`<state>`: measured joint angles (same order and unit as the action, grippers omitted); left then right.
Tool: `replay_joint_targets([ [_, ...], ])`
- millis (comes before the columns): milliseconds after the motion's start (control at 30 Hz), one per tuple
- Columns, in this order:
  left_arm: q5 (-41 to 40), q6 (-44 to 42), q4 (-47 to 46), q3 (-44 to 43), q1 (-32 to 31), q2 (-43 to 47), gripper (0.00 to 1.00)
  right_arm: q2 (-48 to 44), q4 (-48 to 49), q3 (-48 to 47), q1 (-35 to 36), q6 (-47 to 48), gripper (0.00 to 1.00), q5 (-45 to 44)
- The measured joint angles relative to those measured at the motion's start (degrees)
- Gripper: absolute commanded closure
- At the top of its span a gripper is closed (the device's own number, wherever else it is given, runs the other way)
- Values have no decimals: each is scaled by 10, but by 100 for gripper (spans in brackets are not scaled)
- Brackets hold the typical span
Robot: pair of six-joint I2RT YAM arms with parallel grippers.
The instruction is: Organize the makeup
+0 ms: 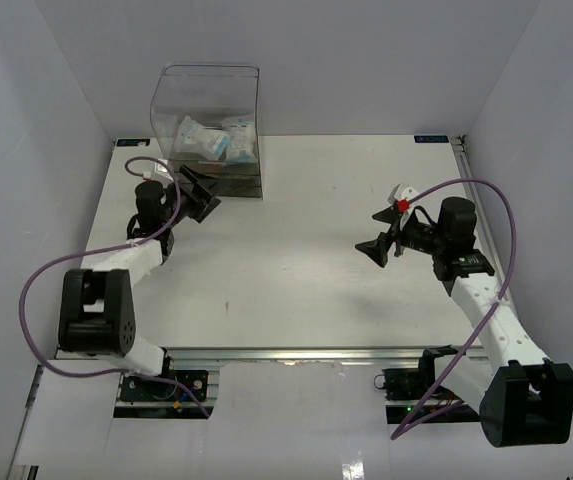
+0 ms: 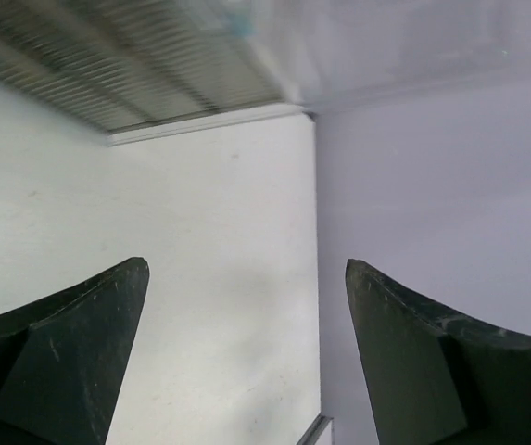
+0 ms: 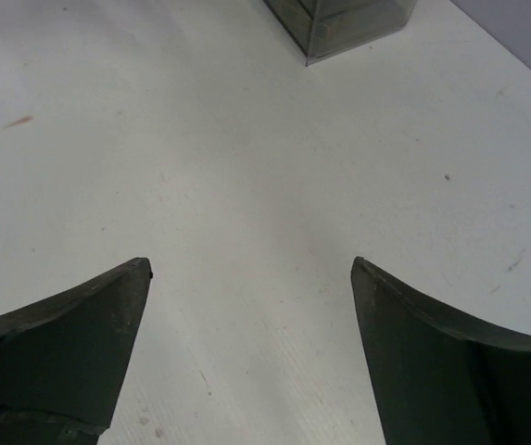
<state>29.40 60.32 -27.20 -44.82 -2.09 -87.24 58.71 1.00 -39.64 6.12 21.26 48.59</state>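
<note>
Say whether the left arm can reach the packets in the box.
Probably, but not directly: the open left gripper sits outside the clear box, whose wall screens the packets; it must go over the rim.

A large clear plastic box (image 1: 206, 95) is set on the far left part of a white table (image 1: 296, 280), close to the rear wall (image 1: 386, 60). The table is enclosed by pale grey walls on three sides. A metal rail (image 1: 296, 353) is seen along its near edge. In the right wrist view, small dark specks are scattered over the table.
</note>
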Motion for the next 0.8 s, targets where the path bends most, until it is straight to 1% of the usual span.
replay_joint_targets([
  [133, 49, -82, 24, -9, 1, 130, 2, -31, -6, 0, -26, 2, 10, -10],
  [300, 101, -216, 86, -12, 1, 271, 2, -45, -11, 0, -44, -19, 10, -44],
  [433, 112, -314, 121, 33, 0, 399, 2, -34, -36, -5, -60, -41, 10, -87],
  [533, 115, -364, 133, 83, -2, 487, 2, -32, -50, -6, -72, -52, 10, -107],
  [667, 111, -406, 160, 118, -4, 548, 2, -43, -55, -5, -83, -64, 10, -127],
  [800, 99, -428, 189, 125, -4, 568, 2, -74, -41, 10, -97, -91, 10, -144],
])
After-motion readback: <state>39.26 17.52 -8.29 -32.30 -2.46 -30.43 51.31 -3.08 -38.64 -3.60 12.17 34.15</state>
